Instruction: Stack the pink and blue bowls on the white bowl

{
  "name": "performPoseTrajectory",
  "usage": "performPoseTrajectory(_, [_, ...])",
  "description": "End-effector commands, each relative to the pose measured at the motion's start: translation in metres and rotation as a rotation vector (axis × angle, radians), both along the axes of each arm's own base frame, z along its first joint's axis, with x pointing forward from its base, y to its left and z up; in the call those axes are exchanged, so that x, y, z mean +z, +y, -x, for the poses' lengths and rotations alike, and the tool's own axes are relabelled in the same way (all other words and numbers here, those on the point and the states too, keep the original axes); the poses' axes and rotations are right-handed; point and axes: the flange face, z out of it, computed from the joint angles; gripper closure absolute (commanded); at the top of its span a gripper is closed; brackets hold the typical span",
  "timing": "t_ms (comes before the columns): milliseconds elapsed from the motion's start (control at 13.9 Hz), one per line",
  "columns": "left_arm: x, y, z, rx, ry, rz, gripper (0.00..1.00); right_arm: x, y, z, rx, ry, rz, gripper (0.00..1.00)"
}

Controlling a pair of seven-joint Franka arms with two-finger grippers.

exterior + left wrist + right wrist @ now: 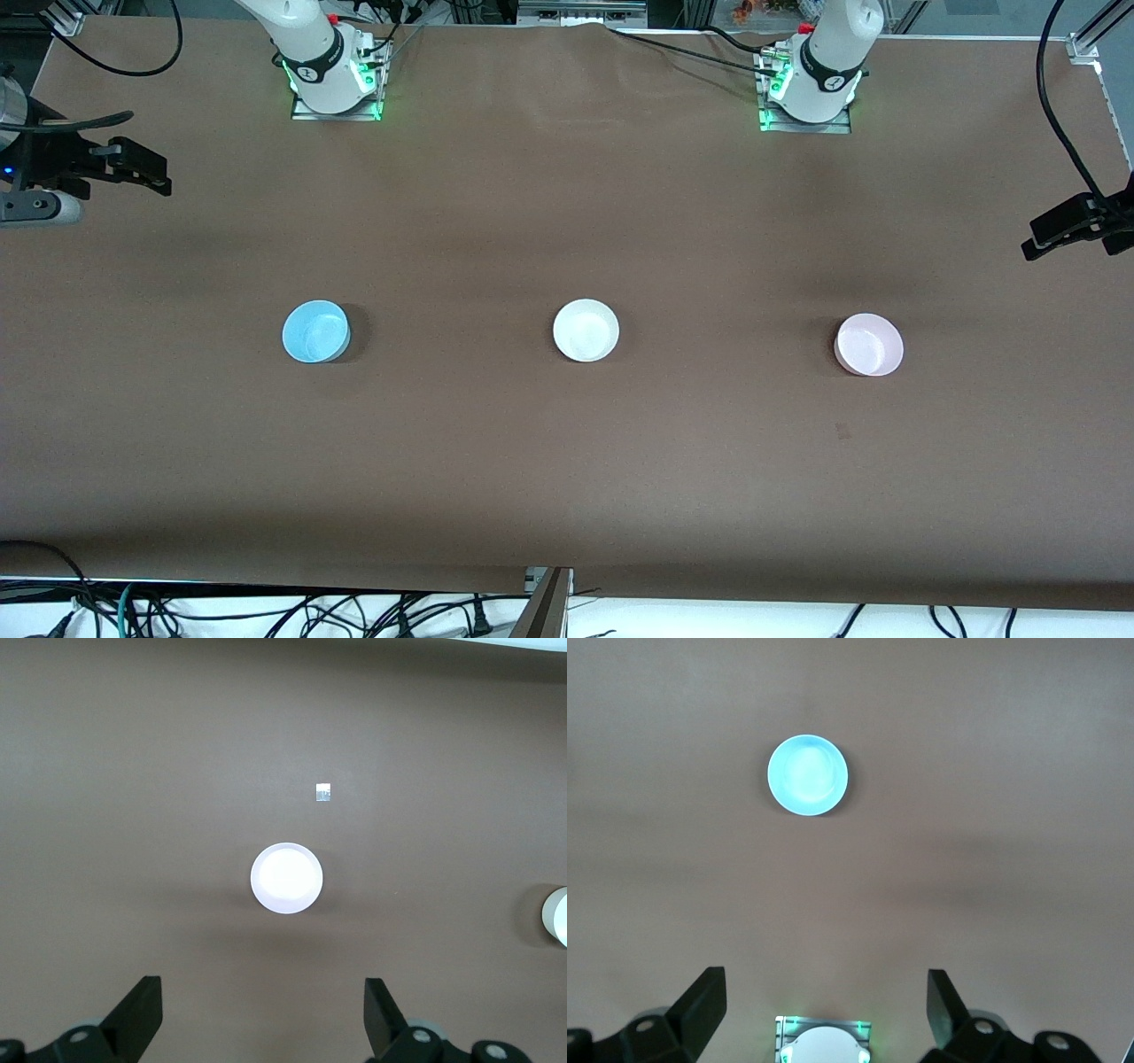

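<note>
Pink bowl (869, 345), blue bowl (315, 331) well apart from wide-open, empty left pincer (1059, 232), right pincer (133, 167).

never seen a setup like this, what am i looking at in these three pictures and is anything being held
This is a pair of robot arms bolted along one edge of a brown table. The wide picture comes from a high camera facing them. The other two come from cameras on each arm's wrist, looking down past its two black fingers.

Three small bowls sit apart in a row: the blue bowl toward the right arm's end, the white bowl in the middle, the pink bowl toward the left arm's end.

The left gripper is up over the pink bowl, and the right gripper is up over the table near the blue bowl. Both are open and hold nothing, so no bowl is stacked yet.
</note>
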Motion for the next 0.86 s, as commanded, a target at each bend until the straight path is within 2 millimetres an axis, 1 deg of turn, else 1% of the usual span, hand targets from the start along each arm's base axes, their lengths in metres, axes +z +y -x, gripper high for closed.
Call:
performPoseTrajectory(0, [0.003, 0.002, 0.001, -0.011, -0.003, 0.004, 0.0, 0.005, 0.001, 0.0, -0.035, 0.011, -0.006, 0.0])
performPoseTrajectory(72, [0.002, 0.002, 0.001, -0.01, 0.0, 0.005, 0.0, 0.005, -0.002, -0.001, -0.034, 0.011, -0.005, 0.0])
performPoseTrajectory(360, [0.0, 0.001, 0.0, -0.01, 0.002, 0.003, 0.0, 0.005, -0.002, -0.001, -0.034, 0.01, -0.005, 0.0])
performPoseTrajectory(576, [-0.014, 0.001, -0.008, -0.009, 0.023, -0.018, 0.0, 0.006, 0.003, -0.002, -0.027, 0.004, -0.006, 0.0])
performPoseTrajectory(648, [-0.022, 0.003, -0.014, -0.008, 0.026, -0.023, 0.0, 0.006, 0.003, -0.002, -0.027, 0.004, -0.006, 0.0])
performPoseTrajectory(792, [-0.051, 0.004, -0.036, -0.004, 0.006, -0.064, 0.0, 0.006, 0.002, -0.002, -0.027, 0.003, -0.004, 0.0])
